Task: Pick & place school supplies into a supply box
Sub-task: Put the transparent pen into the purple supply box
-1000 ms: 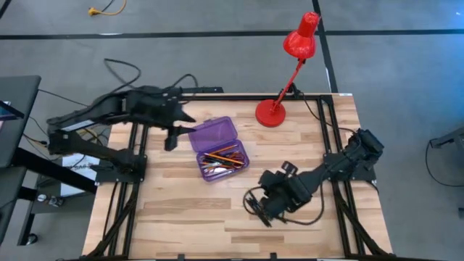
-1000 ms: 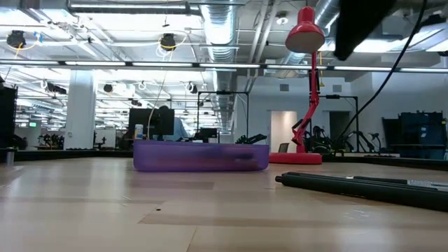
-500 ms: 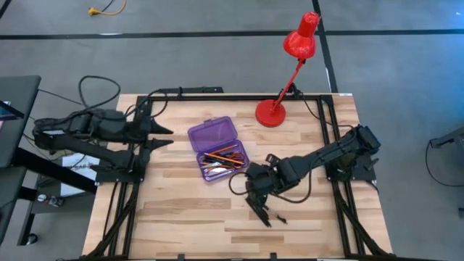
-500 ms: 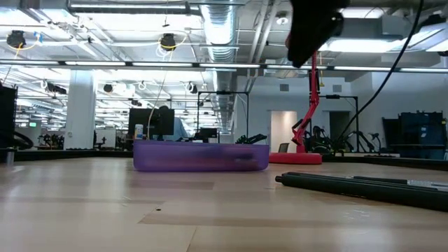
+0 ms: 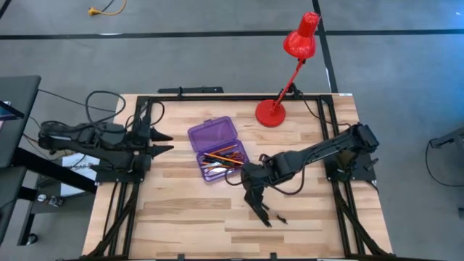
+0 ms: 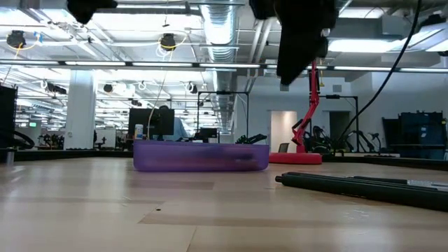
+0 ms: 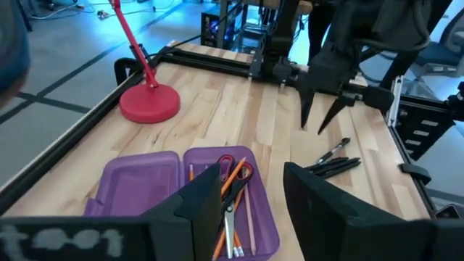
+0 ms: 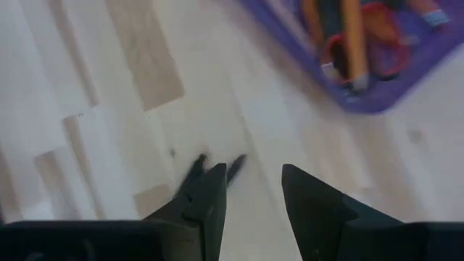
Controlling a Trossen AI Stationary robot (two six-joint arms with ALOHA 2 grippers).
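One supply box (image 5: pixel 218 149), three loose black pens (image 5: pixel 264 213).

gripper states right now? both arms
Left gripper: open, empty, at the table's left edge.
Right gripper: open, empty, above the black pens on the table.

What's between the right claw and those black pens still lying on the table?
Nothing visible. The right claw hangs open above the black pens, which lie on the table beneath it. The purple supply box sits off to one side, lid open.
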